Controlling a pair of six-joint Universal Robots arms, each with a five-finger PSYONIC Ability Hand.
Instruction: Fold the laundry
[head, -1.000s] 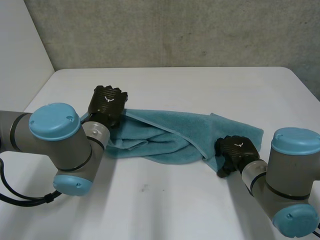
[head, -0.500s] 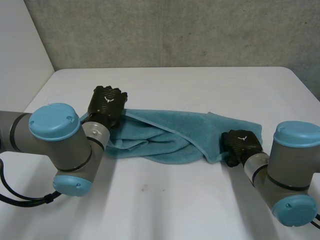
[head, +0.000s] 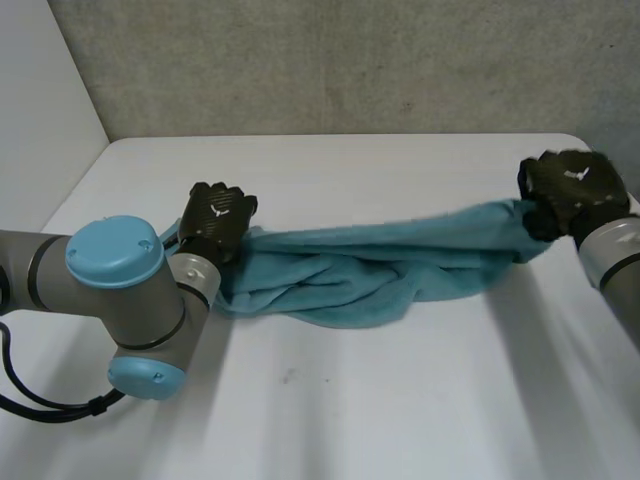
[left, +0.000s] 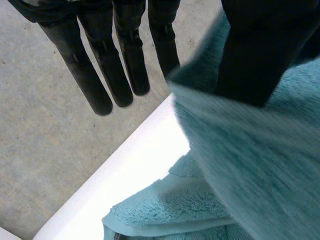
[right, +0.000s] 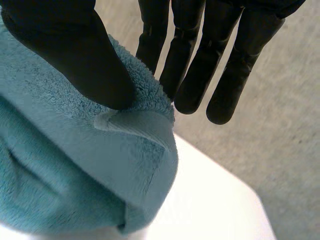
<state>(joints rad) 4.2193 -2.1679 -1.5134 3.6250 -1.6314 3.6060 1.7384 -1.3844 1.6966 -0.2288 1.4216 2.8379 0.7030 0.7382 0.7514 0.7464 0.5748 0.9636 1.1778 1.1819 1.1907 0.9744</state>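
My left robot hand pinches one towel end. My right robot hand pinches the other (raised off the bench).

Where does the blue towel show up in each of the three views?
Head view: the towel stretches between the left hand and the right hand.
Left wrist view: the towel hangs from under that hand's thumb, down to the white table.
Right wrist view: its hemmed corner is pinched under that hand's thumb.
Shared landmark: the white table beneath the towel.
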